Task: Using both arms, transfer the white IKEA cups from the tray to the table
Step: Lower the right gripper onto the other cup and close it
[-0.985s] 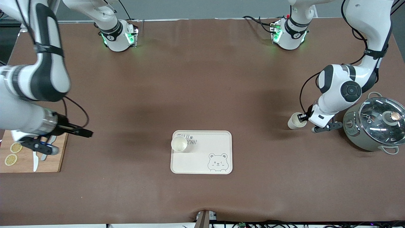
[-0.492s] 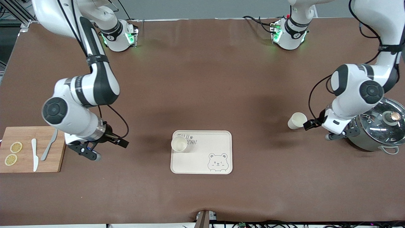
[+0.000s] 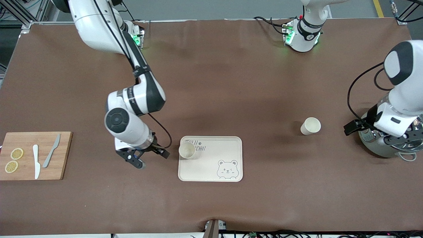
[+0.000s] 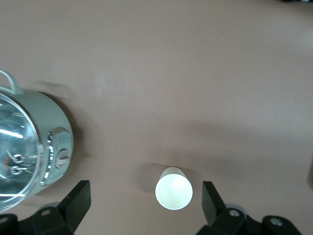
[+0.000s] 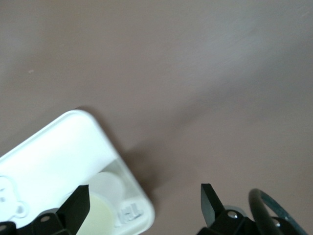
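One white cup (image 3: 187, 150) stands upright on the cream bear-printed tray (image 3: 228, 148), at the corner toward the right arm's end. My right gripper (image 3: 150, 158) hovers open and empty just beside that corner; its wrist view shows the tray (image 5: 54, 156) and the cup (image 5: 100, 208) close to one finger. The other white cup (image 3: 310, 126) stands upright on the bare table toward the left arm's end. My left gripper (image 3: 367, 133) is open, raised and apart from it, beside the pot. In the left wrist view this cup (image 4: 173, 188) lies well below the spread fingers (image 4: 80, 203).
A grey pot with a glass lid (image 3: 373, 147) sits at the left arm's end, partly under the left arm, and shows in the left wrist view (image 4: 29, 142). A wooden cutting board (image 3: 62, 155) with lemon slices and two knives lies at the right arm's end.
My left gripper opened, let go of the cup on the table and drew back toward the pot. My right arm swung from over the cutting board to beside the tray.
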`<control>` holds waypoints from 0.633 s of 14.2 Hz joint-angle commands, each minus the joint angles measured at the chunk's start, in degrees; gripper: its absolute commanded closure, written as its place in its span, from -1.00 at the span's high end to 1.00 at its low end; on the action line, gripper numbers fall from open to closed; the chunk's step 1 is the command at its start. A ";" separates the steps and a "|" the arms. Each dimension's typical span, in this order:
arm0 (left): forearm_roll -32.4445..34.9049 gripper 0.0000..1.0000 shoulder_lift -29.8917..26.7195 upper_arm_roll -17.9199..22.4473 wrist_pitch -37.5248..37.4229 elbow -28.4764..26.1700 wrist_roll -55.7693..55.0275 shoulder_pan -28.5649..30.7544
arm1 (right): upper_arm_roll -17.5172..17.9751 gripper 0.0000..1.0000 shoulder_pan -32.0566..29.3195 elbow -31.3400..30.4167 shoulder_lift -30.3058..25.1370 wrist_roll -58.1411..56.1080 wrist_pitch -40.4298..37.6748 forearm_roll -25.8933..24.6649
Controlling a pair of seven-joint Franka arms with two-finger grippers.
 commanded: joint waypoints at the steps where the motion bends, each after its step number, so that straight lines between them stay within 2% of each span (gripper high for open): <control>1: -0.70 1.00 -3.79 -0.62 -3.92 0.99 1.71 0.35 | 1.76 0.98 0.20 2.63 2.21 3.61 1.08 1.21; 4: -0.70 1.00 -5.73 -1.06 -9.46 3.01 1.88 -0.36 | 2.91 0.54 0.90 2.71 3.88 4.32 1.86 1.21; 6: -0.70 1.00 -6.79 -2.46 -10.44 3.62 1.80 -0.09 | 2.91 0.23 2.65 2.54 4.24 5.02 2.05 1.03; 8: -0.70 1.00 -7.67 -2.64 -12.19 4.42 1.80 -0.27 | 2.91 0.14 3.44 2.28 5.19 6.86 2.39 1.03; 9: -0.70 1.00 -7.85 -2.90 -13.50 4.51 1.97 -0.27 | 2.82 -0.03 4.32 2.36 6.07 7.56 2.48 0.68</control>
